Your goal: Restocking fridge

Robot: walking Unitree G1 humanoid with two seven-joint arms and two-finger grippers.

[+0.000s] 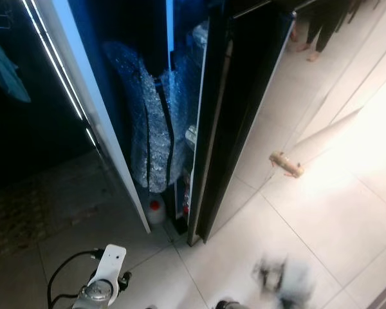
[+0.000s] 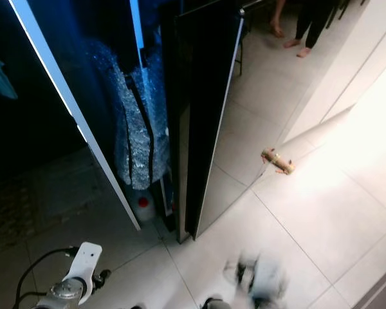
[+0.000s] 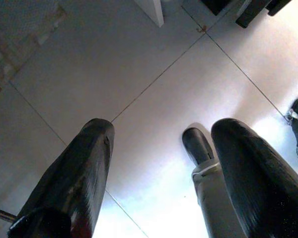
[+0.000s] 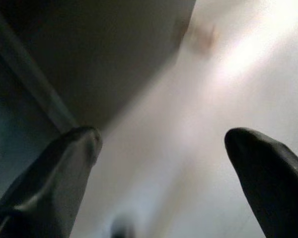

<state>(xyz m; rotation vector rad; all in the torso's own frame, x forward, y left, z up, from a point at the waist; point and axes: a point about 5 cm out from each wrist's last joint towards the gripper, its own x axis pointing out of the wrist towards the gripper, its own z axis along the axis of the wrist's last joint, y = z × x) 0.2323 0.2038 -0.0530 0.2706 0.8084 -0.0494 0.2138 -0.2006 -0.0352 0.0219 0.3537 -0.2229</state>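
Standing before the tall dark fridge [image 1: 238,96], head tilted down at the pale glossy tiled floor [image 1: 321,219]. The fridge's black door [image 2: 206,116] stands ajar, edge-on to me, presumably left open so stock can go in; blue light spills from inside. Within, a crinkled silvery plastic-wrapped bundle [image 1: 148,122] hangs or leans against the interior, and a small clear bottle with a red cap [image 1: 156,210] sits at the foot of the opening, near the white panel edge [image 1: 83,96] on my left. My left gripper [image 3: 161,163] hangs low over the tiles, fingers [image 3: 74,183] spread apart and carrying nothing; a white wrist housing with a black cable [image 1: 106,273] shows at the bottom of the head view. My right gripper [image 4: 161,163] points toward the base of the dark door, fingers likewise parted and empty; in the head view it is a blurred grey smear [image 1: 283,277], so I judge it to be in motion. A small tan cylindrical object [image 1: 286,165] lies on the floor, right against the foot of the door on my right; too small to identify. A person's legs [image 1: 318,32] are reflected in the door's glossy face. Judgement: nothing in hand yet, so restocking has not begun.
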